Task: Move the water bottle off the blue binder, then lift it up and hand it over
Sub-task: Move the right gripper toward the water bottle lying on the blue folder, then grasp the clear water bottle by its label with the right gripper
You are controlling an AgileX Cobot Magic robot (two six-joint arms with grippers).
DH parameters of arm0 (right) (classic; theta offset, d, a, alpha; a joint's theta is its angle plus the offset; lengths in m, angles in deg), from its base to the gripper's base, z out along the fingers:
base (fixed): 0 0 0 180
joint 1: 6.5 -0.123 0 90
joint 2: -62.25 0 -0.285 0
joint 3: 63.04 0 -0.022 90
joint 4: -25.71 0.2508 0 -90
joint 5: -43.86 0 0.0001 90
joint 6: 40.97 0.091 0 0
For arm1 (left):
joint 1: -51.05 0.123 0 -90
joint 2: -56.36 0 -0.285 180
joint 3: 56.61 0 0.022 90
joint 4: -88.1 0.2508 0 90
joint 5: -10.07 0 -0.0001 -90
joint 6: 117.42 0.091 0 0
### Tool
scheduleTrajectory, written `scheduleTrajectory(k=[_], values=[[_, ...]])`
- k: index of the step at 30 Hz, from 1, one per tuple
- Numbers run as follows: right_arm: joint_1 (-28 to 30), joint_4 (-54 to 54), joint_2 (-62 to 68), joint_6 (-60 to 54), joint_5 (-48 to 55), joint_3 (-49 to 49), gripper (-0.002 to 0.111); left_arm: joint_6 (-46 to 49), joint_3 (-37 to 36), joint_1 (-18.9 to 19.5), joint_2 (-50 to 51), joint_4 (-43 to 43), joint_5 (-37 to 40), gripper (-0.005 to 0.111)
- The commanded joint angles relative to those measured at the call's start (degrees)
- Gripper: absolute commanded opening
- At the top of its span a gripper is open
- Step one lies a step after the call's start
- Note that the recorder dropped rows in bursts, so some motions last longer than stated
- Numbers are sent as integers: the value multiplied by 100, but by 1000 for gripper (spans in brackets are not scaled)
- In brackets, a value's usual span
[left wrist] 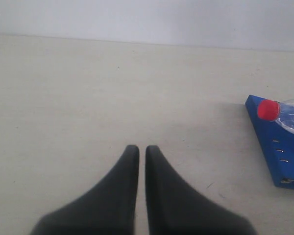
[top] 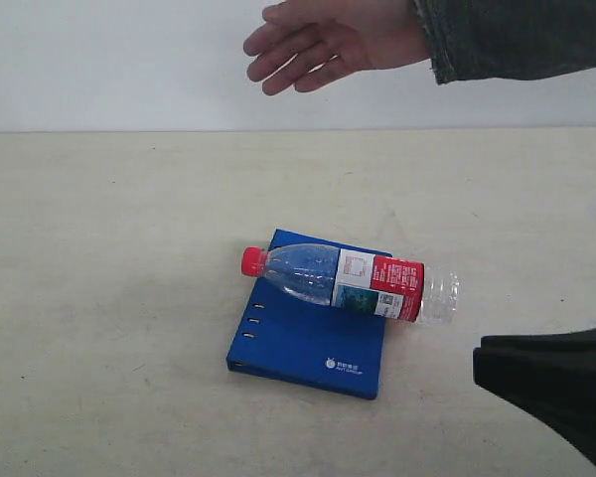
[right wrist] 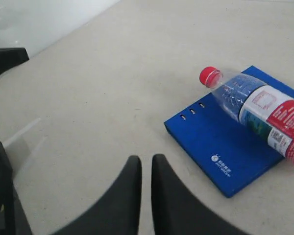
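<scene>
The water bottle [top: 348,281] lies on its side across the far part of the blue binder [top: 298,348]. Its red cap points left and its base overhangs the binder's right edge. My right gripper [top: 480,363] hovers well above the table at the front right, a short way from the bottle's base, and is shut and empty [right wrist: 146,157]. In the right wrist view the bottle [right wrist: 257,105] and the binder [right wrist: 220,142] sit ahead and to one side. My left gripper [left wrist: 142,148] is shut over bare table. The bottle's cap [left wrist: 268,109] and a binder corner [left wrist: 279,152] lie at that view's edge.
A person's open hand [top: 318,40] in a grey sleeve reaches in above the table's far side. The beige table [top: 99,298] meets a white wall at the back. A dark piece of equipment [right wrist: 5,58] shows at the edge of the right wrist view.
</scene>
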Motion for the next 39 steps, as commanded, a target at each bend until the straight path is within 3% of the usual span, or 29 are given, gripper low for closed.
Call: scheduleTrajectory(k=[1,5,8,14,22,24,30,39], values=[[-9,309,1120,-1629,95,-32,17,20,3,-18,-16,15,-58,5],[-73,749,2118,-2672,495,-101,31,20,3,-18,-16,15,-58,5],[-536,1328,2642,-3338,336,-411,32,20,3,-18,-16,15,-58,5],[-1932,1661,3449,-3753,-1409,-1553,32,20,3,-18,-16,15,-58,5],[-3108,1582,4834,-3753,-3019,-2923,32,20,3,-18,-16,15,-58,5],[-3302,1334,5306,-3753,-3102,-3267,35,20,3,-18,-16,15,-58,5],[-3728,1100,6385,-3753,-4142,-4169,58,20,3,-18,-16,15,-58,5],[-4013,985,7369,-3753,-4515,-5180,59,20,3,-18,-16,15,-58,5]])
